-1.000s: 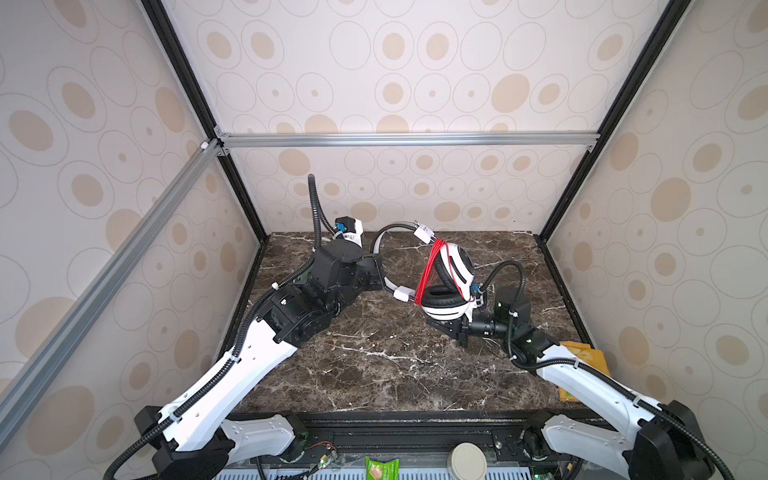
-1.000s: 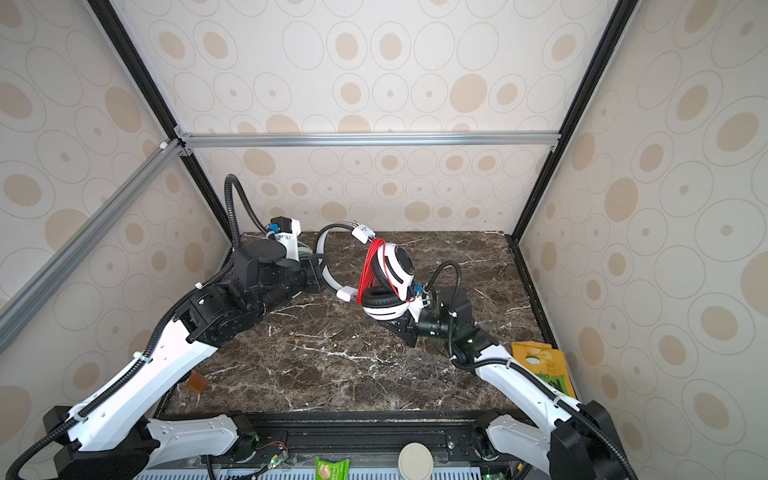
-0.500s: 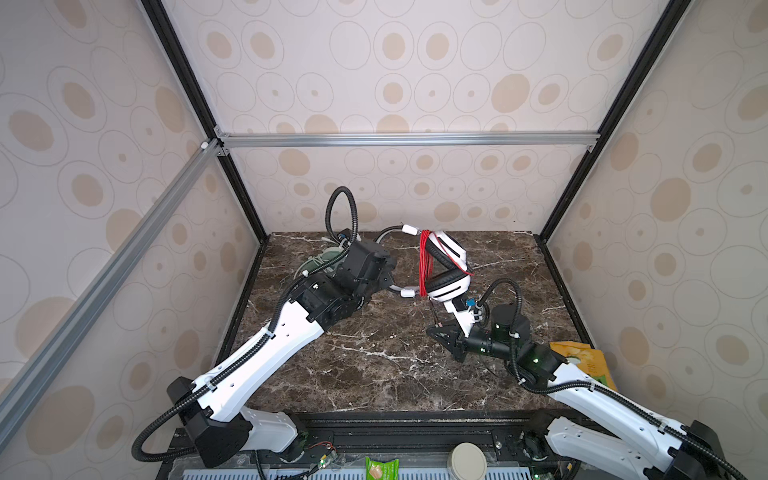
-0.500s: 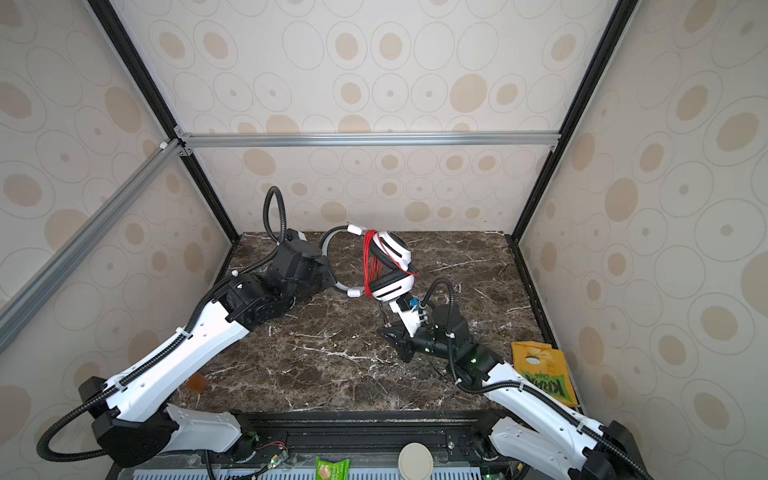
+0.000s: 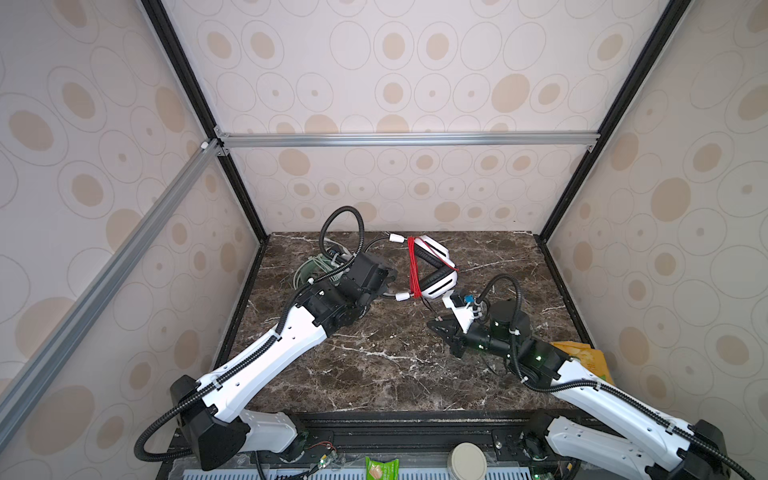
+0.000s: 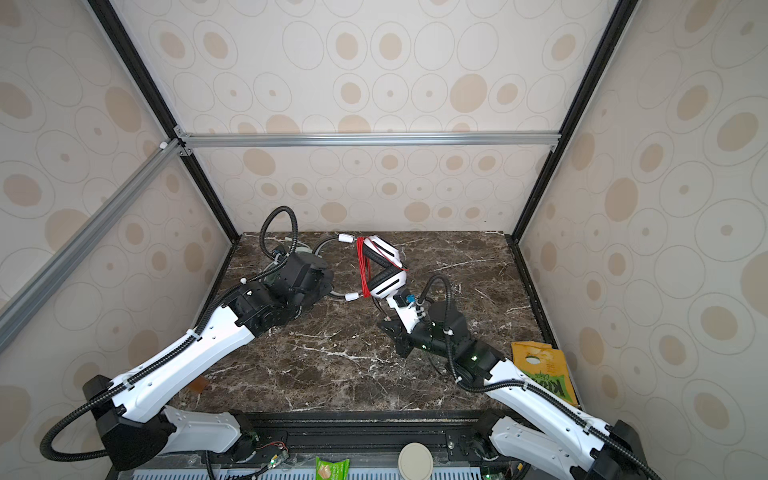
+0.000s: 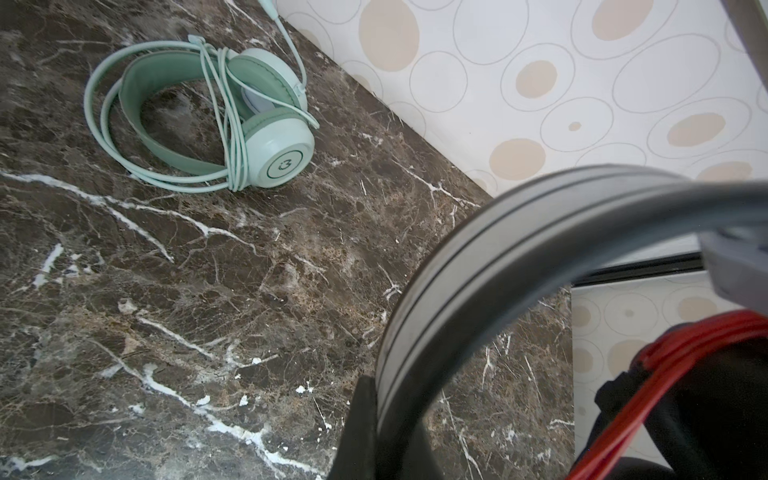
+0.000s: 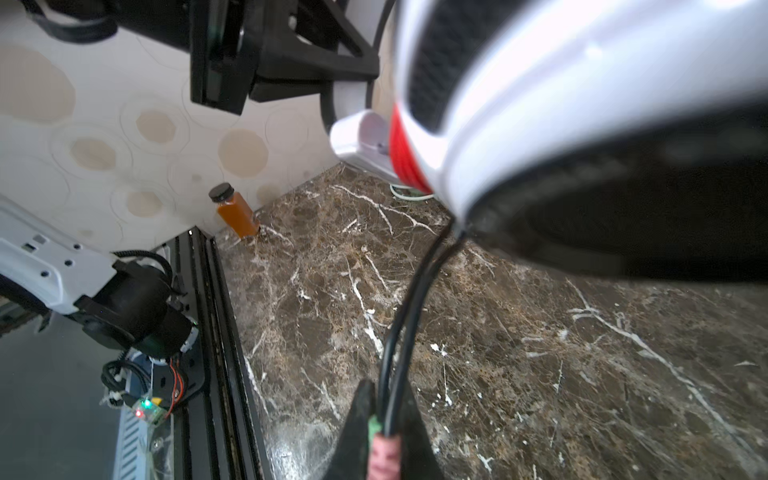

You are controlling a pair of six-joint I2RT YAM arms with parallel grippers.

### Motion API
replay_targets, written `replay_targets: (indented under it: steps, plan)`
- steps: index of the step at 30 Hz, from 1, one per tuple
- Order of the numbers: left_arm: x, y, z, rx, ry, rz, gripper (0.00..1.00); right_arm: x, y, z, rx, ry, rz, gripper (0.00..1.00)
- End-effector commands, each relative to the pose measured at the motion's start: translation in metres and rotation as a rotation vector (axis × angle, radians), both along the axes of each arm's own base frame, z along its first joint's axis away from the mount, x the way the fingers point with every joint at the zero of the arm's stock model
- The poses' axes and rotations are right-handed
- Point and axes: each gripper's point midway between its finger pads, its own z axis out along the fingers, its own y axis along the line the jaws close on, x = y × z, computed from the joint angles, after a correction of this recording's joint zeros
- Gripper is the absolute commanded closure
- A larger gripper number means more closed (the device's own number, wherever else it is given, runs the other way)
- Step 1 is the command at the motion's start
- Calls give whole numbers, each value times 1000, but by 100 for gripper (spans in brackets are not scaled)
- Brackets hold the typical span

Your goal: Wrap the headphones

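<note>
Left gripper (image 7: 382,424) is clamped on the stiff headband (image 7: 498,249) of the white headset (image 5: 434,270), held up over the back middle of the table (image 5: 374,353), right gripper (image 8: 386,432) pinching its floppy cable (image 8: 405,324), so probably light but tangle-prone.

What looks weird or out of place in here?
Two things stand out. A small bottle of orange liquid stands upright at the edge of the marble table. A yellow chips bag lies at that table's right edge, inside the work area.
</note>
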Motion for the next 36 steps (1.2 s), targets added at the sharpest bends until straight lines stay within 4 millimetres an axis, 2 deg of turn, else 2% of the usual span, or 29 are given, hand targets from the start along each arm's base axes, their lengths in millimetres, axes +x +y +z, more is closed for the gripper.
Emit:
replay_targets:
  steps: [1, 8, 14, 20, 27, 36]
  plan:
    - [14, 9, 23, -22, -80, 111, 100, -8, 5, -7, -130, 1, 66, 100]
    - [17, 20, -18, 134, -29, 143, 100, 1, -10, -15, -297, 19, 3, 100]
    - [25, 9, -69, 255, 65, 96, 100, 16, -19, -36, -449, 53, -52, 100]
    - [40, -9, -112, 346, 128, 30, 100, 46, -27, -70, -574, 90, -183, 100]
    - [52, -23, -151, 446, 209, -27, 100, 70, -19, -96, -561, 203, -220, 100]
    - [56, -47, -191, 425, 274, -127, 100, 90, -14, -111, -525, 311, -218, 100]
